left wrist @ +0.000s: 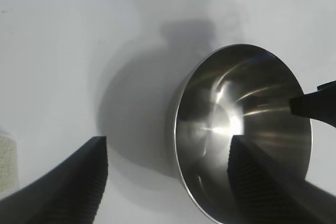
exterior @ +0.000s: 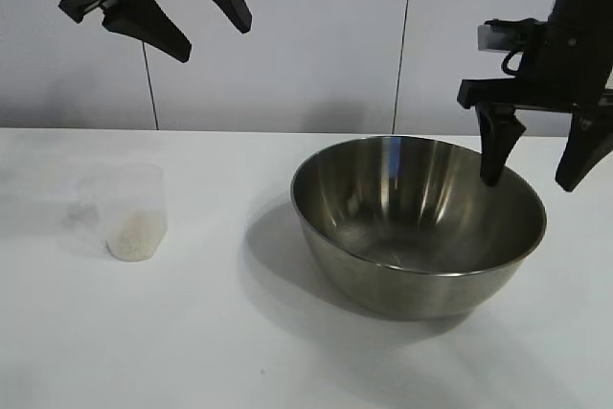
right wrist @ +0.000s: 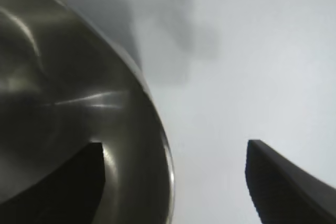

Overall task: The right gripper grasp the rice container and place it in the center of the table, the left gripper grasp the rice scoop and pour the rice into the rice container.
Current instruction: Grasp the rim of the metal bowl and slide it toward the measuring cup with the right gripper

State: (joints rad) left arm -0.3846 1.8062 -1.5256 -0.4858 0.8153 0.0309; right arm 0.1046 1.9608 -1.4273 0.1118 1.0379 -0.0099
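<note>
The rice container (exterior: 419, 222), a large shiny steel bowl, stands on the white table (exterior: 192, 332) right of centre and holds nothing. My right gripper (exterior: 533, 179) is open and straddles its right rim, one finger inside the bowl and one outside; the rim (right wrist: 157, 129) shows between the fingers in the right wrist view. The rice scoop (exterior: 129, 210), a small translucent cup, stands at the left with a little heap of rice (exterior: 134, 235) in its bottom. My left gripper (exterior: 213, 37) is open and empty, high above the table's left half. The bowl also shows in the left wrist view (left wrist: 241, 129).
A white panelled wall (exterior: 316, 35) stands behind the table. Bare tabletop lies between the cup and the bowl and along the front edge.
</note>
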